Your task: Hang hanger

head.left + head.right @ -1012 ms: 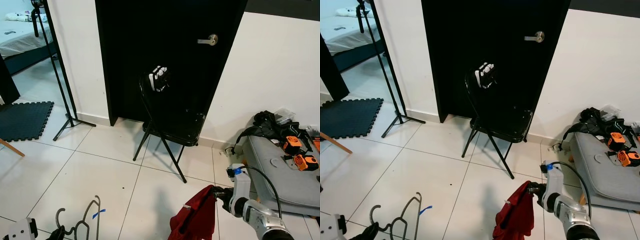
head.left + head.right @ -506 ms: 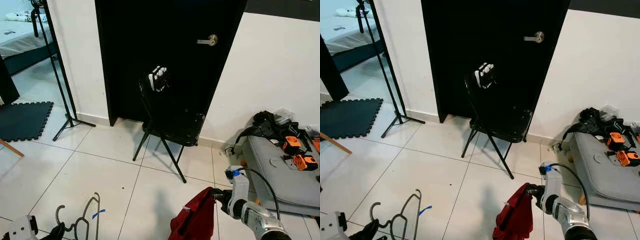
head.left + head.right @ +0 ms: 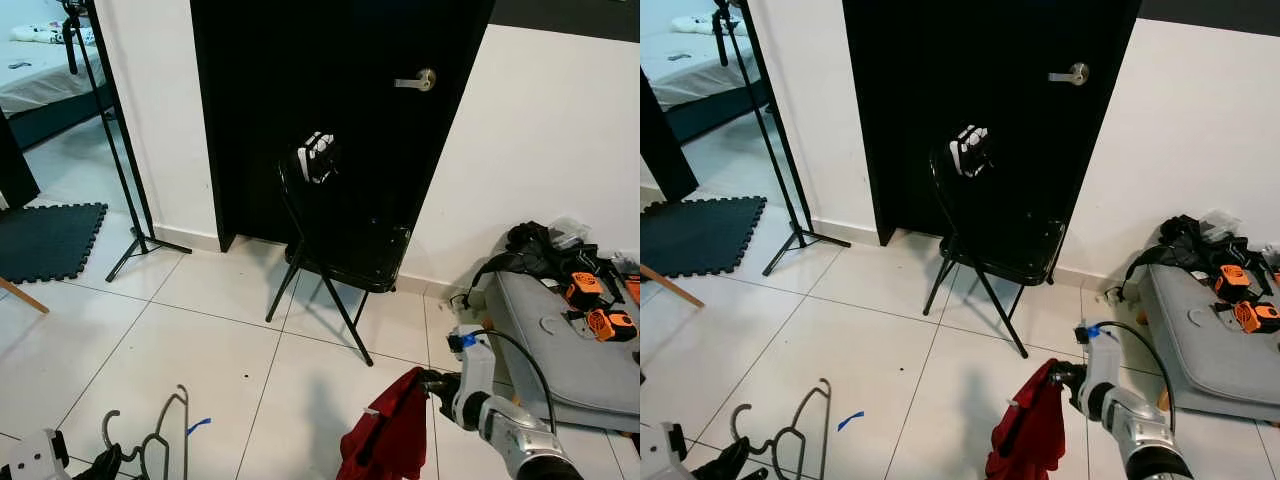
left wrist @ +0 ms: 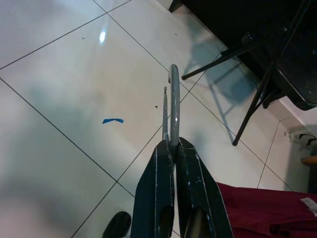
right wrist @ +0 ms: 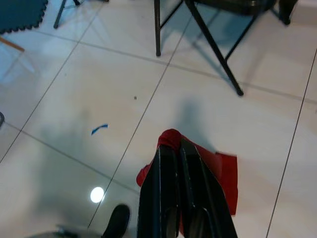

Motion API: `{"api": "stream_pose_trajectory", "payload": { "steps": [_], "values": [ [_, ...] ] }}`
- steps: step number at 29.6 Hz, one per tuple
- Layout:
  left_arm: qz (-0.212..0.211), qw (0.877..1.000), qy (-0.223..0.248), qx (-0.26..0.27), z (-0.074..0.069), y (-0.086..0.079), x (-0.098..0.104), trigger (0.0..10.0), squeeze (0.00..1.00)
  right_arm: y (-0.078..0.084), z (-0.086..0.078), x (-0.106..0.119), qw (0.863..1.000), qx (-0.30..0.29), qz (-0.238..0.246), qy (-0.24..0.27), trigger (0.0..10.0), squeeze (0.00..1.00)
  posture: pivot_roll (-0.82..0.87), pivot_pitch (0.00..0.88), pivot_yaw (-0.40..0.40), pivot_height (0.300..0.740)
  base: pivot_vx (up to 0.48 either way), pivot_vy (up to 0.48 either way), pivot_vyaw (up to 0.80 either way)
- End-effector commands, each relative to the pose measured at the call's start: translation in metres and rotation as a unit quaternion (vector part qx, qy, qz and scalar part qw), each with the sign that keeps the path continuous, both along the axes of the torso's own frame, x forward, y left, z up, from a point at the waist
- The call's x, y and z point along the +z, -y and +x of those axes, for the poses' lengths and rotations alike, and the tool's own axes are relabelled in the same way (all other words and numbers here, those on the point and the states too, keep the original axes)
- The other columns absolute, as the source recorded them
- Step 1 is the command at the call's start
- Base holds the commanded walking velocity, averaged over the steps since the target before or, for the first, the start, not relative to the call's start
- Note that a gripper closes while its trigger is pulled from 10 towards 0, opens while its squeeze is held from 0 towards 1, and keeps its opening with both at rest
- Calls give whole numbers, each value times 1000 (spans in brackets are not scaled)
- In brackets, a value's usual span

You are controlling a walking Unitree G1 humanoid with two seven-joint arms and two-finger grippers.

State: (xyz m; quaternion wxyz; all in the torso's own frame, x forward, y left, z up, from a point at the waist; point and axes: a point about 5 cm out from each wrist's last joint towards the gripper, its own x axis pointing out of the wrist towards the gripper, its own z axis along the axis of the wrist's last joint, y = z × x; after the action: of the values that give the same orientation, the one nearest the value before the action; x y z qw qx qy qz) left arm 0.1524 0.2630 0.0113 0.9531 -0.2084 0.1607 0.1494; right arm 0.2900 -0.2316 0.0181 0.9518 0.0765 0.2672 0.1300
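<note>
A grey wire hanger (image 3: 150,442) hangs low over the tiled floor at the bottom left. My left gripper (image 3: 104,462) is shut on it. The left wrist view shows its fingers (image 4: 157,188) pinched on the hanger's thin wire (image 4: 173,99). At the lower right my right gripper (image 3: 430,381) is shut on a red garment (image 3: 388,438), which droops to the floor. In the right wrist view the red garment (image 5: 220,173) bunches around the closed fingertips (image 5: 167,153).
A black folding chair (image 3: 345,255) stands before a black door (image 3: 340,60). A thin black stand (image 3: 118,170) with splayed feet is at the far left, beside a dark foam mat (image 3: 45,240). A grey padded bench with orange tools lies at the right. Blue tape (image 3: 198,424) marks the floor.
The left gripper has drawn the hanger a little to the left in view. The right gripper has shifted slightly left and up with the red garment.
</note>
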Motion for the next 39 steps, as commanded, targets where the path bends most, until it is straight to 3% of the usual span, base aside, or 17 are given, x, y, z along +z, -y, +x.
{"api": "stream_pose_trajectory", "payload": {
  "steps": [1, 7, 10, 12, 14, 18, 19, 20, 22, 24, 26, 27, 31, 33, 34, 37, 39],
  "values": [
    [13, 1000, -7, -1, 2, 0, -1, 10000, 0, -1, 4, 4, 1000, -5, -1, 12, 10000, 0, 54, 0, -83, 740, 0, 0, 0],
    [26, 1000, -4, -9, 9, 0, 1, 10000, 0, -1, 5, 4, 1000, -8, -1, 14, 10000, 0, 53, 0, -86, 740, 0, 0, 0],
    [55, 998, 3, -26, 27, -4, 7, 10000, 0, -7, 13, 8, 999, -21, -9, 26, 10000, 0, 44, 0, -82, 740, 0, 0, 0],
    [78, 996, 3, -34, 31, -6, 9, 10000, 0, -9, 16, 11, 999, -22, -16, 32, 10000, 0, 42, 0, -78, 740, 0, 0, 0],
    [127, 991, 14, -45, 42, -16, 23, 10000, 0, -17, 29, 24, 999, -16, -4, 52, 10000, 0, 34, 0, -79, 740, 0, 0, 0],
    [152, 987, 38, -39, 53, -25, 40, 10000, 0, -24, 42, 41, 996, -7, 50, 78, 10000, 0, 30, 0, -81, 740, 0, 0, 0],
    [163, 984, 63, -34, 63, -29, 56, 10000, 0, -33, 51, 55, 992, 17, 76, 100, 10000, 0, 30, 0, -82, 740, 0, 0, 0],
    [163, 984, 63, -34, 63, -29, 56, 10000, 0, -33, 51, 55, 992, 17, 76, 100, 10000, 0, 30, 0, -82, 740, 0, 0, 0],
    [185, 976, 107, -35, 79, -30, 85, 10000, 0, -50, 63, 78, 985, 70, 86, 136, 10000, 0, 25, 0, -80, 740, 0, 0, 288],
    [205, 966, 141, -68, 92, -20, 109, 10000, 0, -68, 70, 95, 976, 120, 72, 165, 10000, 0, 30, 0, -82, 740, 0, 0, 750],
    [213, 962, 149, -83, 96, -15, 116, 10000, 0, -74, 72, 100, 973, 134, 70, 175, 10000, 0, 32, 0, -83, 740, 0, 0, 750],
    [235, 950, 164, -128, 103, -2, 131, 10000, 0, -87, 74, 111, 965, 161, 74, 194, 10000, 0, 31, 0, -82, 740, 0, 0, 744],
    [248, 941, 171, -156, 108, 7, 140, 10000, 0, -97, 75, 120, 957, 184, 79, 208, 10000, 0, 32, 0, -78, 740, 0, 0, 744],
    [258, 933, 179, -175, 112, 14, 149, 10000, 0, -108, 74, 132, 946, 212, 91, 227, 10000, 0, 32, 0, -77, 740, 0, 0, 750],
    [258, 933, 179, -175, 112, 14, 149, 10000, 0, -108, 74, 132, 946, 212, 91, 227, 10000, 0, 32, 0, -77, 740, 0, 0, 750],
    [244, 936, 184, -173, 118, 21, 158, 10000, 0, -120, 73, 157, 928, 240, 114, 260, 10000, 0, 30, 0, -76, 740, 0, 0, 746],
    [235, 945, 158, -162, 120, 22, 154, 10000, 0, -125, 74, 167, 923, 244, 115, 275, 10000, 0, 27, 0, -75, 740, 0, 0, 747]
  ]
}}
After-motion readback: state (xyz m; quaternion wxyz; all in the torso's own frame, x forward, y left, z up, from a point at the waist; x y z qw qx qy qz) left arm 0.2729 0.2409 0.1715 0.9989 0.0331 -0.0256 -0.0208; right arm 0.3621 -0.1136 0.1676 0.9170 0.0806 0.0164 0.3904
